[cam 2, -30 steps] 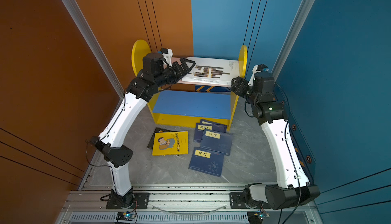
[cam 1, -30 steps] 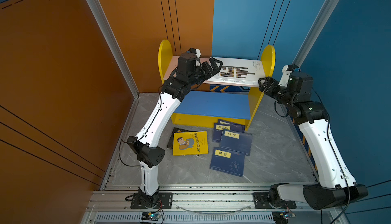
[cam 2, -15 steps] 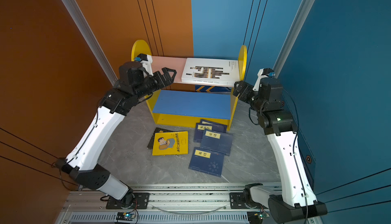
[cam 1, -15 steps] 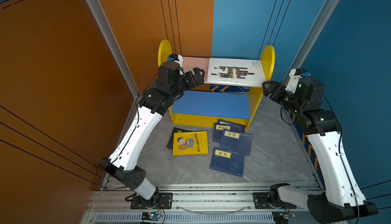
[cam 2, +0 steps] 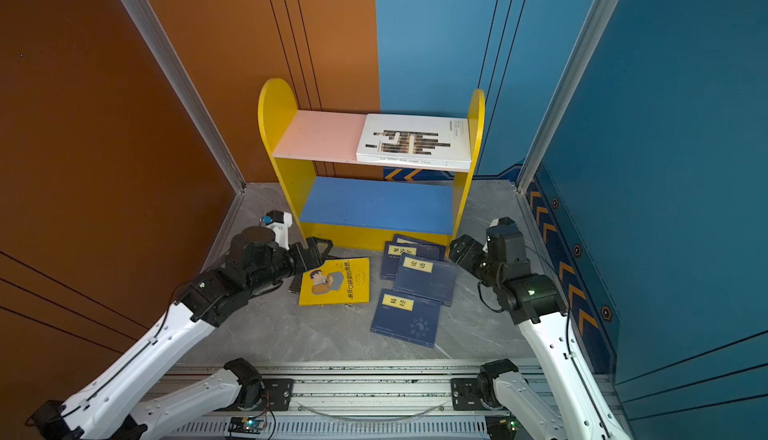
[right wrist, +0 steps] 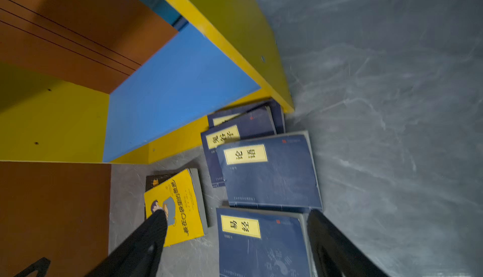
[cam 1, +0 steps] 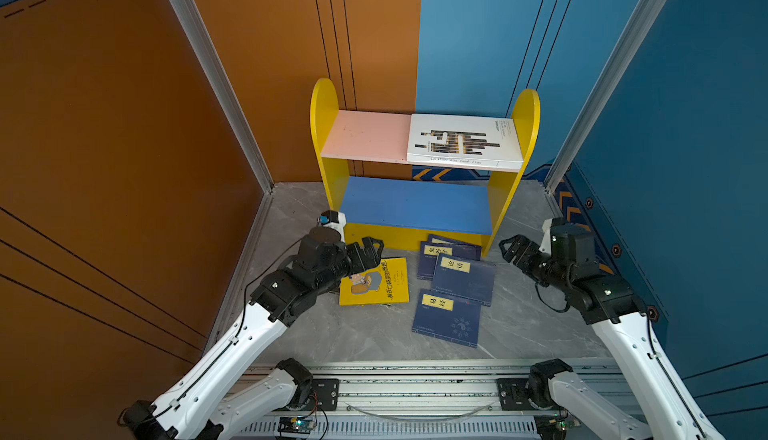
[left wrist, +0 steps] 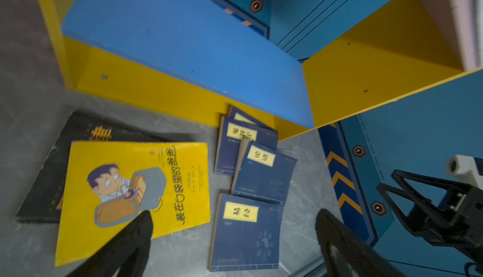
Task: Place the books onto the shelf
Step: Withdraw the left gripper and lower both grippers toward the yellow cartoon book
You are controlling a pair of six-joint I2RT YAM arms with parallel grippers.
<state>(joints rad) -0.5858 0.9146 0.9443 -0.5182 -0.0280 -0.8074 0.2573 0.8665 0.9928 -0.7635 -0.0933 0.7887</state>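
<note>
The left gripper (cam 1: pixel 369 251) hangs spread wide and empty over the far corner of the yellow cartoon book (cam 1: pixel 376 288), its arm stretched low above the floor (cam 1: pixel 374 342). The right gripper (cam 1: pixel 510 251), jaws also parted and empty, points at the navy 论语 book (cam 1: pixel 463 280) and navy 易经 book (cam 1: pixel 446 321), near but apart. The white book (cam 1: pixel 461 143) lies flat on the shelf's (cam 1: pixel 505 197) pink board (cam 1: pixel 365 135).

Readable book titles
Thin navy paperbacks, yellow labels: 论语 book (right wrist: pixel 271 176), 易经 book (right wrist: pixel 261 244), 鬼谷子 book (right wrist: pixel 230 135); yellow cartoon-man paperback (left wrist: pixel 136 197): 装在口袋里的爸爸
</note>
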